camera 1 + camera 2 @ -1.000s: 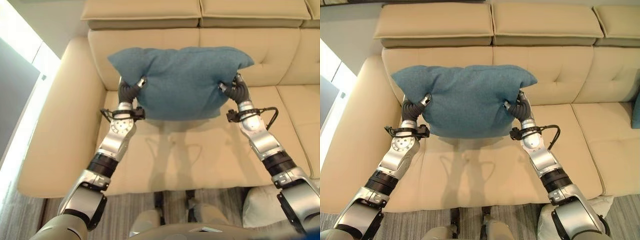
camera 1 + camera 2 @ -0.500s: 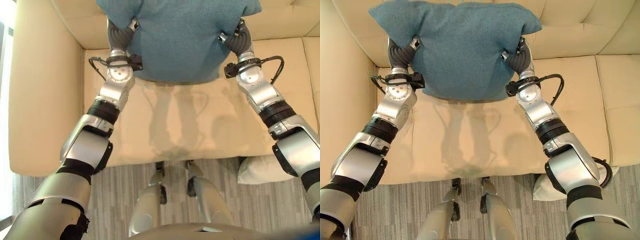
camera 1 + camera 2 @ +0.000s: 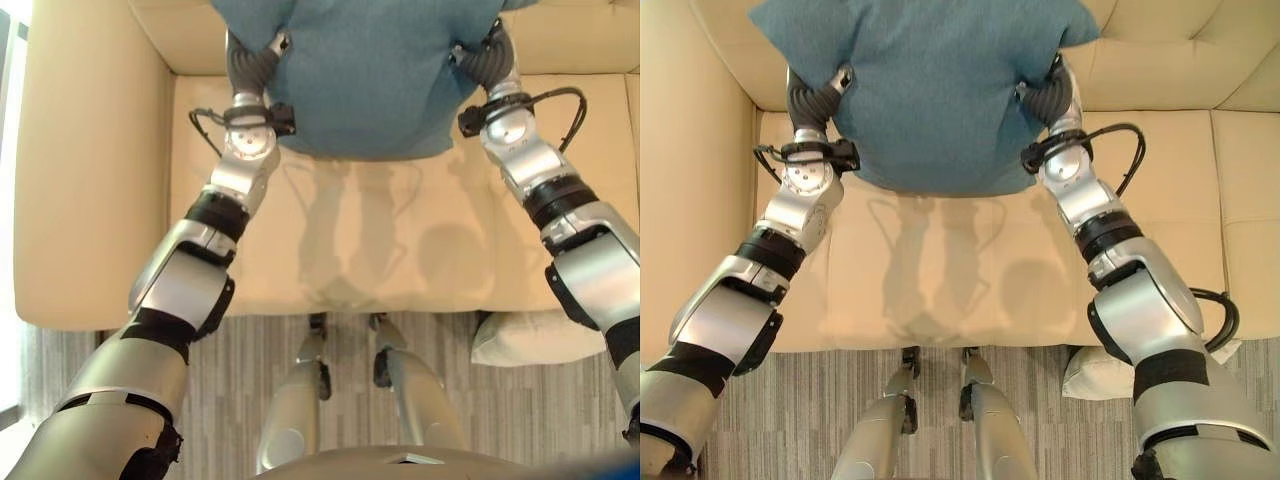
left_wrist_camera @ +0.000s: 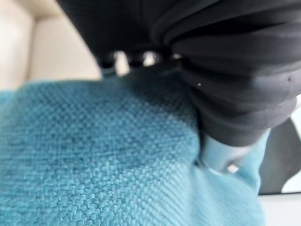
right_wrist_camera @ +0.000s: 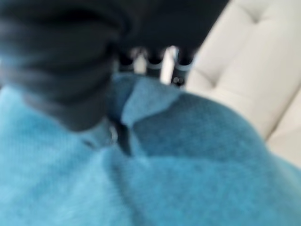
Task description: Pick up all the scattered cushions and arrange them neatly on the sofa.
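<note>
At the top of the frame, both hands, left [image 3: 262,57] and right [image 3: 483,60], pinch the blue cushion [image 3: 375,70] by its sides, keeping it level above the sofa [image 3: 90,180] seat.

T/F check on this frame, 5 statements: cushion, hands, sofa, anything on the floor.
1. Both hands grip the blue cushion. True: left hand and right hand pinch its two sides.
2. The cushion lies flat on the floor. False: it is held up over the sofa seat, against the backrest.
3. A white cushion lies on the floor by the sofa's front. True.
4. The sofa is dark grey. False: it is cream.
5. The right hand hangs empty. False: it grips the blue cushion.
</note>
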Robot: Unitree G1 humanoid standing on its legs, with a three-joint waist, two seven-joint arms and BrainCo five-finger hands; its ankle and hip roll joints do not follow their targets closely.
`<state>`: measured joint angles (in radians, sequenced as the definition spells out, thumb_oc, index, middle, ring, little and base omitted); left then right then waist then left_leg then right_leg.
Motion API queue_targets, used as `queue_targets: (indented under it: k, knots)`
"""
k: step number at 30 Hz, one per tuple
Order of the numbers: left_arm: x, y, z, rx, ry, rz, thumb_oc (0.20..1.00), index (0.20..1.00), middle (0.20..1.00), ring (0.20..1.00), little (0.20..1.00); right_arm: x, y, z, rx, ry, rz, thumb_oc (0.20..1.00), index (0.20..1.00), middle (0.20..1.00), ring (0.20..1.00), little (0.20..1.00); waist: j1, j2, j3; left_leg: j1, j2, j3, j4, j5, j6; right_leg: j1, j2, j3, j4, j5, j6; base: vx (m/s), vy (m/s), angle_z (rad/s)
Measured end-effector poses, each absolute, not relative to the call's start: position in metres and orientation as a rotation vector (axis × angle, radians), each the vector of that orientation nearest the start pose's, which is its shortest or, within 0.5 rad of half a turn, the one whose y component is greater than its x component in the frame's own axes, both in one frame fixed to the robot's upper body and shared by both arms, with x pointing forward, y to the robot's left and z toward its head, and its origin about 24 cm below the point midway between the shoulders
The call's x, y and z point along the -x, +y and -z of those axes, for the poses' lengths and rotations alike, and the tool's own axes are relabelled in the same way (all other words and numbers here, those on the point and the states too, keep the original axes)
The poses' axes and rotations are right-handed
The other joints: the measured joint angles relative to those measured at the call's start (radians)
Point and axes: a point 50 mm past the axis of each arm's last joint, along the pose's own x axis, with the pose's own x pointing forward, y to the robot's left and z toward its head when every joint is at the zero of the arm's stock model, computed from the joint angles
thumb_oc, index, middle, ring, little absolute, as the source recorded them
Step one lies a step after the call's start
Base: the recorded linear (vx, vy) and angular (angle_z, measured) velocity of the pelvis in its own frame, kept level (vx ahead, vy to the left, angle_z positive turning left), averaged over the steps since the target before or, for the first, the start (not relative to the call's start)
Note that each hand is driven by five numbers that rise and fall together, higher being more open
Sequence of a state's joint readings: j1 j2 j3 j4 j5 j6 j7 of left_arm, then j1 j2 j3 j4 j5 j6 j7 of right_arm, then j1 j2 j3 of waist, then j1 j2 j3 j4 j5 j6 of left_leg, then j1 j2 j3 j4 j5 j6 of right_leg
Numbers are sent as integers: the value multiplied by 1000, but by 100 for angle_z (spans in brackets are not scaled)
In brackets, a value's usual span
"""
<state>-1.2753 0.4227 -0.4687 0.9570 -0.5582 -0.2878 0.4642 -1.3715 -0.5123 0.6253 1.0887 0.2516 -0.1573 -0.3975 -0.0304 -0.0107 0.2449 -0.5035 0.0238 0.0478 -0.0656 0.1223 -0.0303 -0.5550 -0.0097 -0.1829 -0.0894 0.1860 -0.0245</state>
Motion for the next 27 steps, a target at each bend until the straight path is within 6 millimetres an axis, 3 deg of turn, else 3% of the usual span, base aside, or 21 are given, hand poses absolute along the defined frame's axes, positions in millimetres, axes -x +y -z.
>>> queue_targets:
  k: [5, 14, 18, 19, 23, 24, 27]
  knots:
    - [-410, 140, -329, -108, -618, -224, 1000, 1000, 1000, 1000, 1000, -417, -170, -333, 719, -516, 332, 1000, 1000, 1000, 1000, 1000, 13, 0, 0, -84, 0, -3, -3, 30, -3, -83, 0, -3, 0, 27, -5, -2, -3, 1]
    - [-407, 145, -344, -142, -639, -248, 1000, 1000, 1000, 1000, 1000, -409, -194, -349, 748, -556, 480, 1000, 1000, 1000, 1000, 1000, 22, 6, 3, -85, -4, -5, -4, 33, -2, -86, -6, -2, 0, 28, -7, 12, 10, 1]
    - [-401, 177, -362, -239, -677, -351, 1000, 1000, 1000, 1000, 1000, -398, -220, -365, 784, -589, 581, 1000, 1000, 1000, 1000, 1000, 21, 17, 9, -74, -9, -4, -5, 34, -1, -75, -11, -1, 0, 30, -11, 0, 0, 0]
    - [-395, 193, -374, -251, -702, -405, 1000, 1000, 1000, 1000, 1000, -392, -236, -373, 812, -595, 641, 1000, 1000, 1000, 1000, 1000, 21, 16, 9, -70, -10, -4, -5, 34, -1, -71, -11, -1, 0, 30, -11, 0, 0, 0]
    - [-377, 239, -397, -223, -742, -521, 1000, 1000, 1000, 1000, 1000, -374, -264, -399, 844, -617, 750, 1000, 1000, 1000, 1000, 1000, 18, 17, 9, -57, -10, -2, -5, 34, -1, -59, -11, 3, 1, 30, -11, 0, 0, 0]
    - [-367, 264, -405, -204, -753, -576, 1000, 1000, 1000, 1000, 1000, -363, -284, -407, 859, -611, 809, 1000, 1000, 1000, 1000, 1000, 18, 16, 9, -47, -10, -3, -5, 34, -1, -48, -11, 3, 1, 30, -11, 34, 28, -1]
    - [-347, 289, -405, -240, -814, -573, 1000, 1000, 1000, 1000, 1000, -345, -312, -408, 834, -622, 846, 1000, 1000, 1000, 1000, 1000, 21, 17, 9, -10, -10, -2, -19, 34, -1, -21, -11, 6, 3, 30, -10, 20, 13, -2]
